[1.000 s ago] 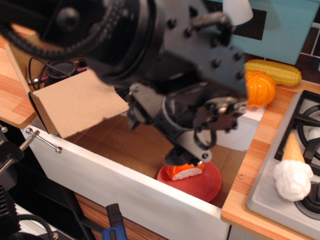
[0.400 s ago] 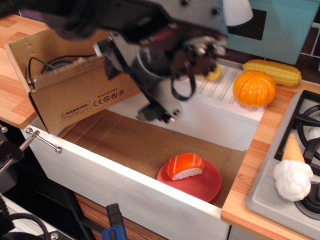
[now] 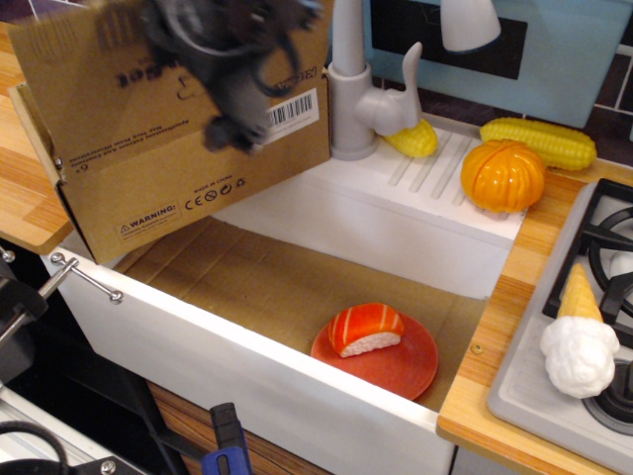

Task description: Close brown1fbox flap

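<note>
The gripper (image 3: 229,59) shows only as a motion-blurred mass of black and dark grey metal at the top, left of centre, with thin black cables looping across it; lumpy bracket shapes can be made out, but screws, markings and the jaws are too smeared to tell

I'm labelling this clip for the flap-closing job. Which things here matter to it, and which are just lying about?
Belongs to the job:
brown1fbox
flap
gripper, blurred, against the flap

Just lying about:
red plate with salmon sushi
orange pumpkin
corn cob
ice cream cone
faucet
</note>
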